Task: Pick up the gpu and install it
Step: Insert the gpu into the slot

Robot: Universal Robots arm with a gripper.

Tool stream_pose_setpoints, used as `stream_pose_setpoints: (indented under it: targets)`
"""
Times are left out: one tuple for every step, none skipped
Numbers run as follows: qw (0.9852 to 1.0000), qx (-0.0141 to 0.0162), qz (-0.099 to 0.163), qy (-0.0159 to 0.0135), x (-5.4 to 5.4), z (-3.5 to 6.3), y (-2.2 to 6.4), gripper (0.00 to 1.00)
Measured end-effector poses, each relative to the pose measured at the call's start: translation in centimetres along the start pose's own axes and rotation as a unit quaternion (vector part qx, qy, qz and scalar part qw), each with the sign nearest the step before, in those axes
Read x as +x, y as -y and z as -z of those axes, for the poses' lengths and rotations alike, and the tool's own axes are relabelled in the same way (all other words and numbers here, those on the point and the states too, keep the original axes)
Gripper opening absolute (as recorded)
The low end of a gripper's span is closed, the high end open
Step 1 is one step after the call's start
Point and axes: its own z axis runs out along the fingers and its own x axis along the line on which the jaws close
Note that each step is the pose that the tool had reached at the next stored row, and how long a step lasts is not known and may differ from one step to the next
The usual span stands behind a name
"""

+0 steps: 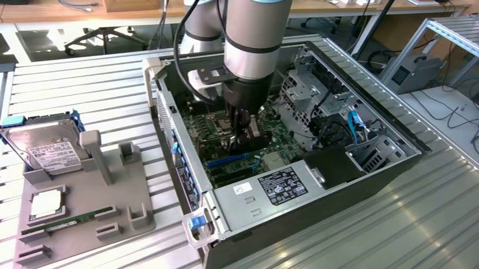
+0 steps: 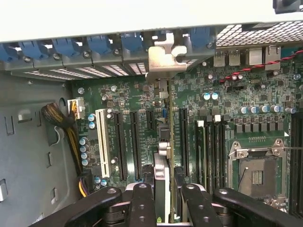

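Black gripper fingers pinch the thin gpu edge-on above the green motherboard.

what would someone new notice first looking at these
Most striking is the robot arm plunging into the open computer case, its gripper closed on the gpu, held edge-on over the green motherboard. The card's silver bracket sits up against the case's rear slots. At the exterior view's left, a grey tray carries a hard drive and a RAM stick.

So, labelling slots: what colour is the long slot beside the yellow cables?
White, clearest in the wrist view: the long slot stands beside the yellow cables.
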Motion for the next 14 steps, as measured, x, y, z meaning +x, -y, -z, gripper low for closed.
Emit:
stream_pose_setpoints:
  targets:
    - [1.0000,0.0001,0.000,-0.0020,-0.1,-0.01,-0.01,0.27]
    - [1.0000,0.0003,0.000,-0.0042,-0.2,-0.03,-0.01,0.27]
    - [1.0000,0.0004,0.000,-0.0061,-0.3,-0.04,-0.02,0.27]
    - [0.9999,0.0009,0.001,-0.0131,-0.6,-0.19,-0.11,0.27]
    - [0.9999,0.0008,0.001,-0.0132,-0.6,-0.50,-0.55,0.27]
    - [0.9999,0.0008,0.001,-0.0132,-0.7,-0.60,-1.13,0.27]
    - [0.9999,0.0009,0.001,-0.0131,-0.8,-0.82,-1.54,0.27]
    - [0.9999,0.0008,0.001,-0.0132,-0.8,-1.17,-1.56,0.27]
    - [0.9999,0.0007,0.000,-0.0134,-0.8,-1.83,-1.59,0.27]
    - [0.9999,0.0008,0.000,-0.0131,-0.8,-2.05,-1.60,0.27]
    - [0.9999,0.0008,0.000,-0.0130,-0.8,-2.05,-1.60,0.27]
    - [0.9999,0.0008,0.002,-0.0119,-1.0,-2.07,-1.61,0.27]
    - [0.9999,0.0008,0.002,-0.0119,-1.0,-2.07,-1.61,0.27]
    - [0.9999,0.0008,0.002,-0.0119,-1.0,-2.07,-1.60,0.27]
